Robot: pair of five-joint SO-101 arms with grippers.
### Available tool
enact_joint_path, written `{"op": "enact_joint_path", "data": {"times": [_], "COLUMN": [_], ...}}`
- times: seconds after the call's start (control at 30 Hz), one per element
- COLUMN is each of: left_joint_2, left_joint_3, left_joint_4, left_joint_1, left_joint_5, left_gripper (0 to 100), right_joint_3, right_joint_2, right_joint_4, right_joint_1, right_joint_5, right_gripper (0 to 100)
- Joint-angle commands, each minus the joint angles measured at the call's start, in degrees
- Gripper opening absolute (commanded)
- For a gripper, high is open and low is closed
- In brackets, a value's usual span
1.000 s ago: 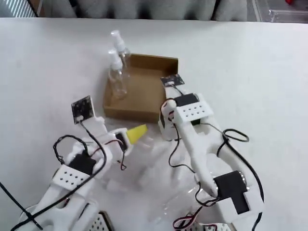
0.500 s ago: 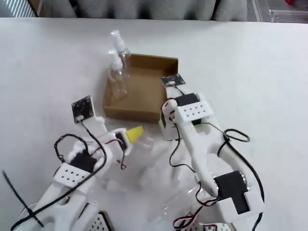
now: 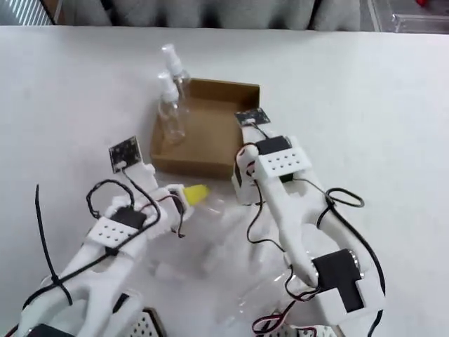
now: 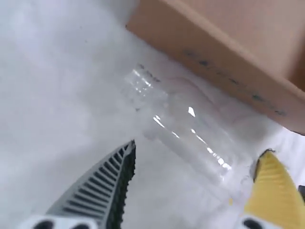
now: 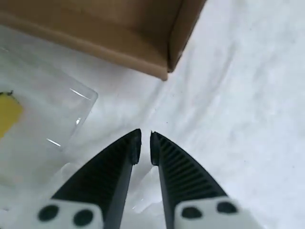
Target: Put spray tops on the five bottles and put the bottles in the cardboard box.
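Observation:
A clear bottle without a top lies on the white table just outside the cardboard box. Its threaded neck points roughly along the box wall. My left gripper is open, with its grey and yellow fingers on either side of the bottle's body and just short of it. In the high view its yellow fingertip sits near the box's front wall. Two bottles with spray tops stand at the left side of the box. My right gripper is shut on nothing, low over the table by the box corner.
Faint clear bottles and white tops lie on the table between the two arms. Cables loop around both arms. The right wrist view catches the lying bottle's base and the yellow fingertip at its edge.
My left arm has shifted a little, its wrist rising toward the box while the yellow fingertip stays near the front wall. The right arm has not moved.

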Motion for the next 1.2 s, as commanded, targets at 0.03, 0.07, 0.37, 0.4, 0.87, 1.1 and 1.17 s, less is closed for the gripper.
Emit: {"op": "enact_joint_path", "data": {"times": [0.03, 0.07, 0.37, 0.4, 0.87, 1.1, 1.17], "left_joint_2": [0.2, 0.2, 0.6, 1.4, 13.1, 13.1, 13.0], "left_joint_3": [-2.2, -2.2, -2.3, -2.5, -8.4, -8.9, -9.0], "left_joint_4": [-0.6, -0.6, -0.8, -0.9, -0.7, 1.1, 1.1], "left_joint_1": [-0.7, -0.7, -2.7, -2.7, -2.4, -2.8, -2.8], "left_joint_5": [0.1, 0.1, 0.1, 0.1, 0.1, -1.8, -1.7], "left_gripper": [37, 36, 34, 34, 33, 33, 33], "right_joint_3": [-2.5, -2.5, -2.3, -2.3, -2.3, -2.3, -2.3], "right_joint_2": [-0.6, -0.6, -0.6, -0.6, -0.5, -0.5, -0.5], "right_joint_4": [0.7, 0.7, 0.6, 0.6, 0.6, 0.6, 0.6], "right_joint_1": [0.5, 0.5, 0.4, 0.4, 0.4, 0.4, 0.4], "right_joint_5": [1.0, 1.0, 1.8, 2.7, 3.7, 3.8, 3.8], "right_gripper": [1.6, 1.6, 1.6, 1.6, 1.6, 1.6, 1.6]}}
